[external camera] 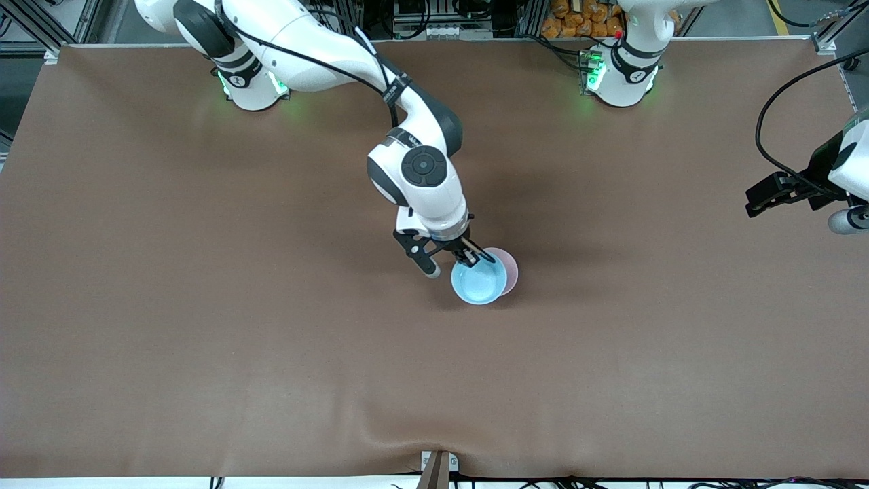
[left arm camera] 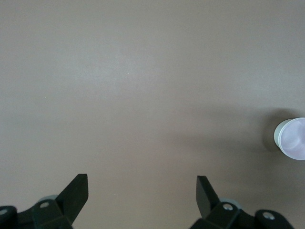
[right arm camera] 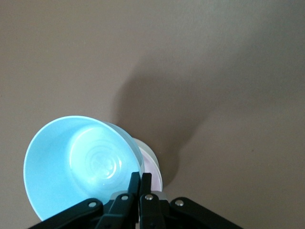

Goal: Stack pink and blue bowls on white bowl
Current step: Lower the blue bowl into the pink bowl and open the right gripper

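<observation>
Table (external camera: 204, 339): brown cloth fills nearly the whole front frame, w/ a small crease at bottom centre.

R arm (external camera: 353, 61) comes in from its base at the top of the frame and reaches down to mid-frame. L arm (external camera: 852, 159) only shows at the frame edge on its own end of the table, upper half. It's parked there, waiting.

Blue bowl (external camera: 479, 282) sits just below frame centre in the front view, tilted w/ its mouth open toward the camera, pinched at the rim. It overlaps the pink bowl (external camera: 510, 268), which peeks out as a crescent at the blue one's upper edge, toward the L arm's end. In the right wrist view I see a pale rim under the blue bowl. It looks like the white bowl (right arm camera: 148, 151) w/ the pink one nested in it, but I can't be sure. The left wrist view shows the same stack well apart from that arm: white outside, pinkish inside.

Right gripper (external camera: 477, 257) is over the stack at mid-frame, fingers (right arm camera: 135, 183) clenched on the blue bowl's rim, one inside, one outside.

Left gripper (external camera: 752, 202) is over bare cloth, its fingers (left arm camera: 78, 193) spread wide, released, nothing btwn them.
</observation>
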